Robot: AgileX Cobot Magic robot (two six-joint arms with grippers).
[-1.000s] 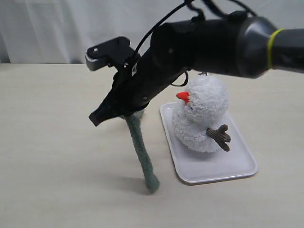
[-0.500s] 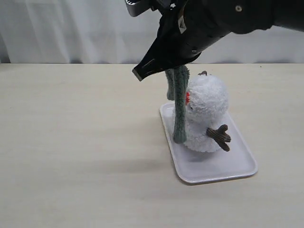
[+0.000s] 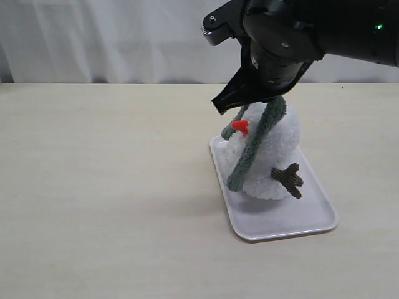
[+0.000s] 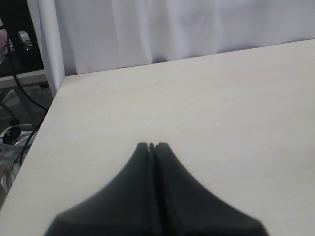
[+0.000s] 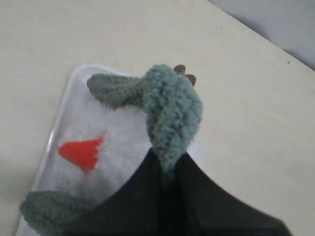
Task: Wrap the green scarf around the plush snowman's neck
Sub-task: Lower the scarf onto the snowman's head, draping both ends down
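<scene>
The plush snowman sits on a white tray, its orange nose facing left. My right gripper hovers just over its head, shut on the green scarf. The scarf's long end drapes slantwise across the snowman's front, down to the tray's left side. A short end hangs by the nose. In the right wrist view the scarf loops out of the gripper above the white plush. My left gripper is shut and empty over bare table.
The tray lies on a pale wooden table. A brown twig arm sticks out of the snowman's right side. A white curtain hangs behind the table.
My right gripper rose and swung right, from left of the tray to above the snowman's head. The scarf's lower end left the table and now lies across the snowman.
</scene>
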